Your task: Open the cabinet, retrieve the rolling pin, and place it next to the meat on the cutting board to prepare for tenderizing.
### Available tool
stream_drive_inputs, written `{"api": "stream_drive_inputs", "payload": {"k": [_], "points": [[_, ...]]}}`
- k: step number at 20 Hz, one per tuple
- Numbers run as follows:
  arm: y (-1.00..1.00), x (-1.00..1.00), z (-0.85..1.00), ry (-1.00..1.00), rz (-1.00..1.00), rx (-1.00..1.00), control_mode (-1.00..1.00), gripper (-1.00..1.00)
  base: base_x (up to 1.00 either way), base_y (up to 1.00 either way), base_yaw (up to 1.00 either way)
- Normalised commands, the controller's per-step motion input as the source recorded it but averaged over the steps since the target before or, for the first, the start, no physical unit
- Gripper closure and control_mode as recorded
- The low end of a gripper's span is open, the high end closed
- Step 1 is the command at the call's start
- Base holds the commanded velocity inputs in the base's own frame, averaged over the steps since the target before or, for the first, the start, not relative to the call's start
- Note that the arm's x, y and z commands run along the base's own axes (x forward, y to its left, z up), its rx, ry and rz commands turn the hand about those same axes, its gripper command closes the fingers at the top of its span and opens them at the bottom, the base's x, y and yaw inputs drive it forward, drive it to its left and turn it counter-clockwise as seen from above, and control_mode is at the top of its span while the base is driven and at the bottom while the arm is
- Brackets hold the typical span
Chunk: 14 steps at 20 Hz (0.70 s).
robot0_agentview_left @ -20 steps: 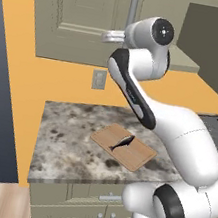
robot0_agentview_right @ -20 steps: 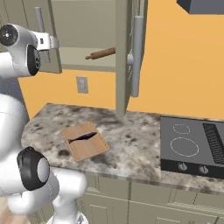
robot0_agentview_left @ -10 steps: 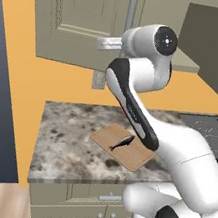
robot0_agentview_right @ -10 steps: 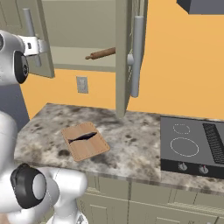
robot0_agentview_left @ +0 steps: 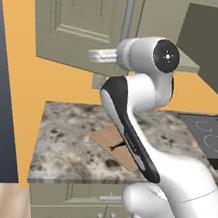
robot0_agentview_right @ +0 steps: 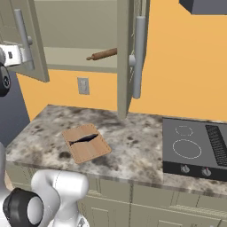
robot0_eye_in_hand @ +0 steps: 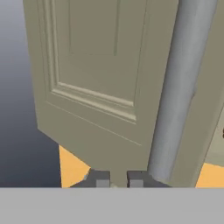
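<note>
The cabinet (robot0_agentview_right: 75, 26) stands open, both doors swung out. On its inner shelf lies the reddish-brown rolling pin (robot0_agentview_right: 104, 54). My gripper (robot0_agentview_right: 9, 53) hovers at the lower part of the left door (robot0_agentview_right: 37, 53), just beside its silver bar handle (robot0_eye_in_hand: 179, 87). In the hand view the gripper (robot0_eye_in_hand: 118, 179) is partly open, fingertips (robot0_eye_in_hand: 101, 179) apart and left of the handle, nothing between them. The gripper (robot0_agentview_left: 94, 55) points at the door panel. The cutting board (robot0_agentview_right: 86, 144) rests on the counter with the dark meat (robot0_agentview_right: 84, 138) on it.
The right door (robot0_agentview_right: 125, 57) juts out over the counter with its long handle (robot0_agentview_right: 139, 57). A black cooktop (robot0_agentview_right: 193, 148) sits at the counter's right. A wall outlet (robot0_agentview_right: 83, 86) is below the cabinet. The granite counter (robot0_agentview_right: 133, 142) has free room around the board.
My hand has swung further left, and the left cabinet door has opened wider with it. Rolling pin, board and meat have not moved.
</note>
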Motion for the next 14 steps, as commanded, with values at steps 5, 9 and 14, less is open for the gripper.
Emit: {"api": "stream_drive_inputs", "payload": {"k": [5,9,14], "points": [[0.07,-0.47,0.03,0.0,-0.01,0.09,-1.0,-1.0,0.0,0.0,0.0],[-0.66,-0.4,0.24,0.04,-0.04,0.16,-1.0,-1.0,0.0,0.0,0.0],[-0.79,-0.45,0.24,0.06,-0.02,0.2,-1.0,-1.0,0.0,0.0,0.0]]}}
